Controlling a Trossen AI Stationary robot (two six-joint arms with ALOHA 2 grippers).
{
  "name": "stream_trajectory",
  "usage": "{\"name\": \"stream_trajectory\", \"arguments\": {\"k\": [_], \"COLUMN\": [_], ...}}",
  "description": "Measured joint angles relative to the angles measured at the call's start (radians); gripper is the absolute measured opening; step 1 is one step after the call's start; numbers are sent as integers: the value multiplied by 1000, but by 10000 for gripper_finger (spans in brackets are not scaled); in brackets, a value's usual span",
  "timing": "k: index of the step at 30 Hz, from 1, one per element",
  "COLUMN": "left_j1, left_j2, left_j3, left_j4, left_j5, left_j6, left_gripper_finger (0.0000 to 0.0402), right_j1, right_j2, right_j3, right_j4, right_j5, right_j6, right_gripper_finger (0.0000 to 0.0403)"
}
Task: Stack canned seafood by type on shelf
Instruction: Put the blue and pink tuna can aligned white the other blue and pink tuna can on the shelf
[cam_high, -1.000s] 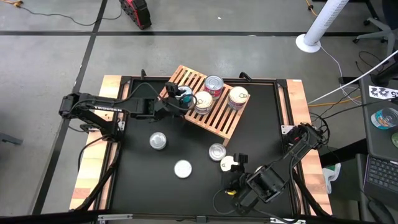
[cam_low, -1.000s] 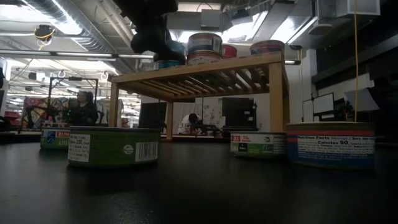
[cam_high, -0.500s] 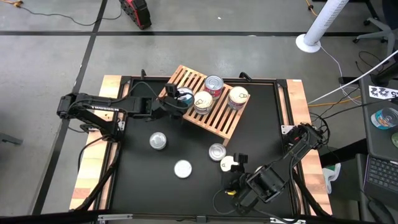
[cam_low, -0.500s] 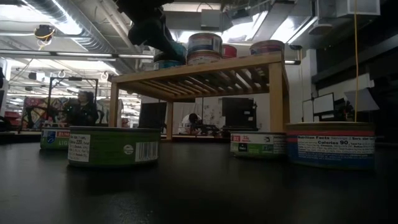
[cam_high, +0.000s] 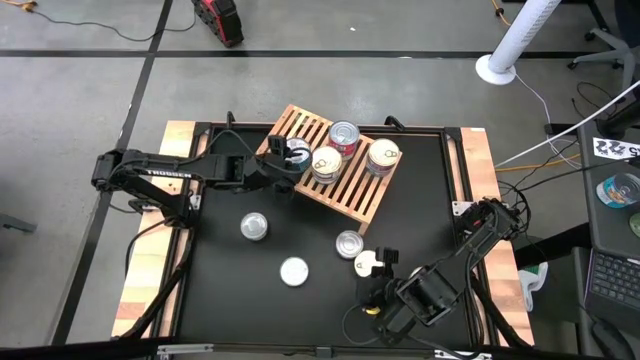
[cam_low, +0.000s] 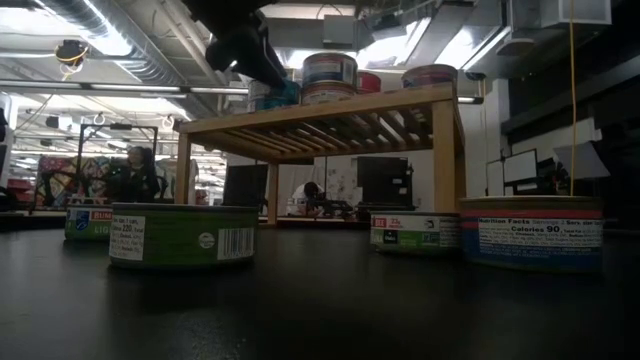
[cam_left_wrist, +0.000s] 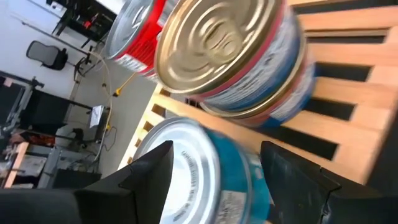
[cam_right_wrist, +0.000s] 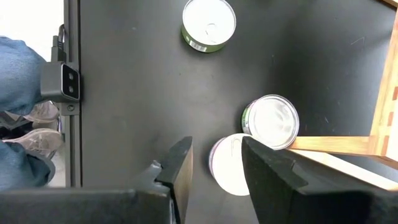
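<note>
Tins sit partly sorted: a blue-labelled tin (cam_left_wrist: 211, 180) rests on the slatted shelf (cam_high: 352, 186) between the spread fingers of the left hand (cam_high: 290, 160); back away level so it is not nudged. Beside it stands a two-tin stack (cam_left_wrist: 242, 56). The right hand (cam_right_wrist: 214, 165), partly parted and empty, waits over the table (cam_high: 220, 270).

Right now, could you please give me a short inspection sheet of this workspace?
Surface: black table, wooden side boards.
Job's things: shelf angled at the far side carries four cans or stacks; four cans loose on the table.
Clutter: nothing seen.
Grippers: left gripper open around a blue can on the shelf's left end; right gripper partly open and empty over the table.
Cables: black leads along both arms.
Surroundings: concrete floor, a white pole, a person's legs.
</note>
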Motion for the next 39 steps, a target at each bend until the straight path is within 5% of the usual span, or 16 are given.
{"name": "stream_trajectory", "arguments": {"k": [13,18,29,39], "left_j1": [-205,-302,-498,-558], "left_j2": [0,0,0,16], "left_j3": [0,0,0,-20], "left_j4": [-2,-20,-26,-17], "left_j5": [-248,-248,-245,-24], "left_j6": [87,23,-288,-556], "left_gripper_finger": [239,239,239,239], "right_j1": [9,48,150,150], "right_j2": [0,-4,-45,24], "right_j3": [0,0,0,-1], "right_j4": [-37,-176,-161,-119], "right_j5": [-70,-12,239,236], "right_j6": [-4,43,90,100], "right_gripper_finger": [138,138,138,138]}}
